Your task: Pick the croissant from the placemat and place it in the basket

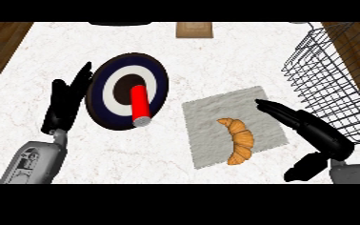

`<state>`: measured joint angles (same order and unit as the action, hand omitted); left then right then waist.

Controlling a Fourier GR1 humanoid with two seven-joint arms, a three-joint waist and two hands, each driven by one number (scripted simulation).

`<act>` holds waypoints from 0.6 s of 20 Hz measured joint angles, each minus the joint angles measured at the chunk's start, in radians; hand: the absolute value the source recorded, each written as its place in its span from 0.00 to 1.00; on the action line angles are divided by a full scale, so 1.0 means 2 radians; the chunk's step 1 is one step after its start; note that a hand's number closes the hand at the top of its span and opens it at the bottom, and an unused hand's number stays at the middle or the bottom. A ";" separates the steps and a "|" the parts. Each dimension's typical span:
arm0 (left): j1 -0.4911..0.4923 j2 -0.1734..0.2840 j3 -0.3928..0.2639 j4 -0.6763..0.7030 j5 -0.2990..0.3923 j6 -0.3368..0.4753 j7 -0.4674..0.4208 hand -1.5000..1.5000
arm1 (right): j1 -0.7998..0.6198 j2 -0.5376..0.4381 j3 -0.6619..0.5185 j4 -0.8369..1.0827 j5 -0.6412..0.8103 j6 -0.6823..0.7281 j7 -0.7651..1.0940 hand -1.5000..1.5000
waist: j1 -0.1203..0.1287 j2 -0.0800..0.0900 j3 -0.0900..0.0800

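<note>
Head view: right hand (309, 128) low over the counter (56, 47), fingers (271, 107) straight and spread from the thumb, holding nothing. Croissant (238, 139) lies on the grey placemat (211, 109), just beside and inward of those fingertips, not touched. Wire basket (320, 71) stands beyond the fingers, on the outer side. Left hand (65, 102) rests open, fingers up, beside a dark plate (105, 105) carrying a red cylinder (139, 106).

Judgement: croissant likely light, flaky, crushable; curved with thin tips. Best taken across the thick middle of the arc, fingers one side, thumb the other, not by the brittle ends.
</note>
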<state>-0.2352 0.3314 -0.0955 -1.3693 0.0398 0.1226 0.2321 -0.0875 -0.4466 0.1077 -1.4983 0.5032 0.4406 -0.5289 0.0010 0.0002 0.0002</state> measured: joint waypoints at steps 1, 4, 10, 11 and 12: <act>0.002 -0.001 0.006 0.006 0.000 -0.007 -0.009 0.50 | -0.002 0.007 0.001 -0.001 0.006 0.000 0.004 0.00 | 0.000 0.000 0.000; 0.009 -0.009 0.011 0.004 -0.014 -0.010 -0.015 0.50 | -0.014 0.028 0.005 0.027 0.028 -0.016 -0.006 0.00 | 0.000 0.000 0.000; 0.006 -0.020 0.033 -0.012 -0.027 -0.028 0.009 0.50 | -0.021 0.051 0.002 0.044 0.054 -0.016 -0.018 0.00 | 0.000 0.000 0.000; 0.009 -0.021 0.037 -0.015 -0.029 -0.031 0.009 0.50 | -0.025 0.057 0.003 0.044 0.058 -0.016 -0.013 0.00 | 0.000 0.000 0.000; 0.011 -0.026 0.037 -0.017 -0.034 -0.030 0.008 0.50 | -0.020 0.062 0.005 0.044 0.062 -0.019 -0.015 0.00 | 0.000 0.000 0.000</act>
<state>-0.2131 0.2790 -0.0211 -1.4035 -0.0285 0.0628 0.2487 -0.1276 -0.3229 0.1167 -1.4111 0.6271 0.4032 -0.5580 0.0006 -0.0003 0.0000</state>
